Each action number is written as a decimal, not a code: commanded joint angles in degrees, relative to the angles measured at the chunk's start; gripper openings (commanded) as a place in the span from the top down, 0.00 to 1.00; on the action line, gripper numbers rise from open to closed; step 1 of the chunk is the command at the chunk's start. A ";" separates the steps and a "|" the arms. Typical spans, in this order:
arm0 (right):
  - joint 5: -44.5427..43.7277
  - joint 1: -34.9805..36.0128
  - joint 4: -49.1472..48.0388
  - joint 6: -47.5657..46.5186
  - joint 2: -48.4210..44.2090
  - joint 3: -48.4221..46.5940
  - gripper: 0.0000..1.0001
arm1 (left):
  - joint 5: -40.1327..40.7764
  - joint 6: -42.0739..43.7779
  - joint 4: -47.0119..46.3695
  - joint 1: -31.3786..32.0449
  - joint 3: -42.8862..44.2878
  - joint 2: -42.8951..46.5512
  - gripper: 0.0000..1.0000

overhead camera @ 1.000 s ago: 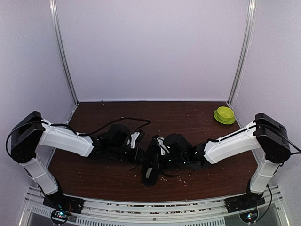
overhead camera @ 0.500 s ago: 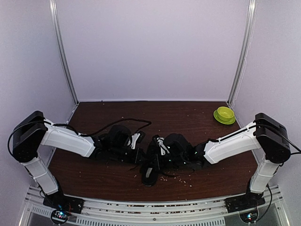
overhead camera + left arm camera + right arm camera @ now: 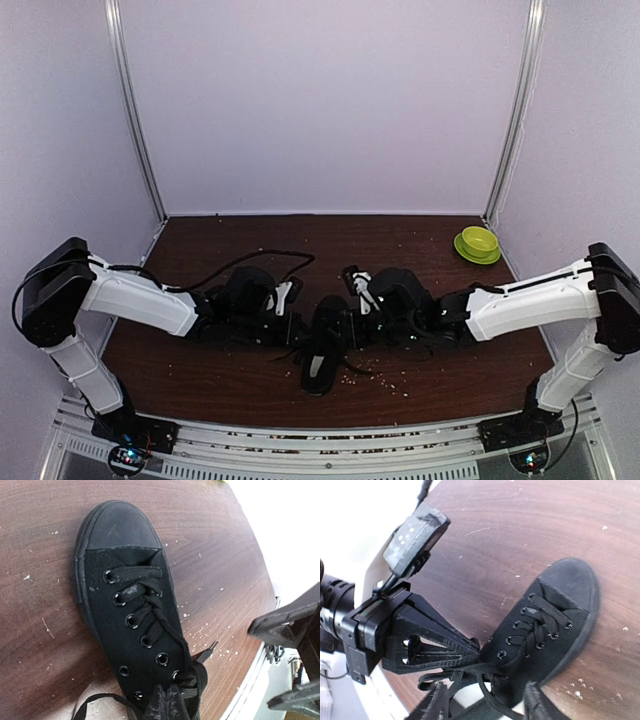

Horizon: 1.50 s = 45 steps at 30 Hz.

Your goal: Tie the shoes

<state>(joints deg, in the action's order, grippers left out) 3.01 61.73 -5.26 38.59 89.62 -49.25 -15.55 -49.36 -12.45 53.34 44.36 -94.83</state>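
Left gripper [image 3: 167, 694] has its two black fingers pressed flat together, their tips sunk among the laces [image 3: 145, 605] at the top eyelets of the sneaker [image 3: 100, 610]; the left wrist view does not settle whether a strand is actually pinched between them. Right gripper [image 3: 486, 689] has its fingers apart at a middling width. In the right wrist view they frame the shoe's opening, with a loose loop of lace lying in the gap and nothing clamped. The two grippers reach the shoe from opposite sides, and their tips are close to each other by the collar. The sneaker, all black, lies sole-down on the brown table [image 3: 400, 250], near the middle and toward the near edge. Its toe cap points away from the arm bases and its heel toward them, where the pale insole [image 3: 315, 368] shows. Its laces are crossed through the eyelets but loose at the top, with ends trailing onto the wood. Pale specks [image 3: 385, 378] are scattered on the table around the shoe. A green bowl [image 3: 478, 244] sits in the far right corner, well apart from the shoe.
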 commanded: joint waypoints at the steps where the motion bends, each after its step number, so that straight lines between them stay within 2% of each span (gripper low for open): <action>1: -7.35 2.56 6.58 -3.22 -1.80 -1.77 0.45 | -1.04 -3.05 -3.99 0.00 0.50 -0.13 1.00; 12: -14.51 10.51 12.23 -8.79 5.74 -10.67 0.42 | -1.94 -10.15 -6.20 0.00 -1.06 0.64 1.00; 18: -17.93 12.70 13.21 -11.91 8.86 -13.31 0.35 | -2.24 -13.63 -7.15 -0.01 -1.12 0.52 1.00; 25: -19.40 13.38 12.85 -14.02 10.66 -14.26 0.28 | -2.37 -14.70 -7.16 0.01 -2.13 0.76 1.00; 33: -20.20 13.40 13.55 -16.22 13.17 -16.77 0.31 | -2.79 -15.22 -7.46 0.14 -2.70 1.66 1.00; 45: -20.78 13.36 12.97 -21.11 14.90 -17.60 0.28 | -3.72 -17.79 -10.56 0.58 -3.51 1.95 1.00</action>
<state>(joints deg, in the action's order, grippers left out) -15.35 74.83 7.70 19.40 103.22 -64.95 -18.31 -65.73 -18.76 53.56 41.74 -94.56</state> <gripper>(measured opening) 0.725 0.008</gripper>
